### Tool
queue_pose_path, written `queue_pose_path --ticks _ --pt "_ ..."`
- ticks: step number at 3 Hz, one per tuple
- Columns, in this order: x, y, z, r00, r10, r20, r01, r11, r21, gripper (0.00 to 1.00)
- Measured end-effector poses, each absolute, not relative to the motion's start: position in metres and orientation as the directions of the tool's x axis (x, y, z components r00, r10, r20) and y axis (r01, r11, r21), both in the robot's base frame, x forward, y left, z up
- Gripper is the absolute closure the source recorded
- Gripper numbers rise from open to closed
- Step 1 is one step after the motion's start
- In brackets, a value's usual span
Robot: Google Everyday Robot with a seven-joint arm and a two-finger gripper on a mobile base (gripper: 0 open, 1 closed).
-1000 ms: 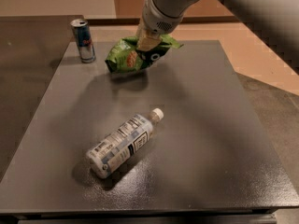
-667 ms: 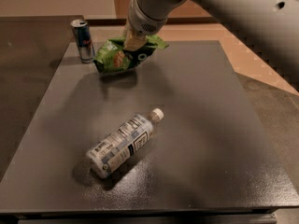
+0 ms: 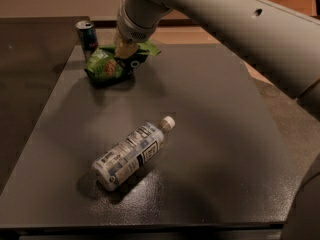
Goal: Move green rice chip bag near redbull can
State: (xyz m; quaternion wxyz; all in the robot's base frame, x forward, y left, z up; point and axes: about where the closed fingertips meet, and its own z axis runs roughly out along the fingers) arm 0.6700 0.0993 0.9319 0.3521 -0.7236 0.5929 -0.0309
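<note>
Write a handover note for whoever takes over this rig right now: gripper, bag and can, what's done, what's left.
Gripper: at the far left of the table, opening to release the bag at its top.
Bag: just right of the can and nearer the camera, with no visible gap between them.
Can: upright, far left.
Done: the bag looks to be near the can.
Left: probably finish opening, withdraw.
Bottle: on its side mid-table, out of the way.
</note>
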Motion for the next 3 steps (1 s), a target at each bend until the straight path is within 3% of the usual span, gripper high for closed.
queue_pose_path --ticks 3 --pt "0.689 0.11 0.916 0.297 -0.896 -0.331 -0.83 -0.071 -0.553 0.13"
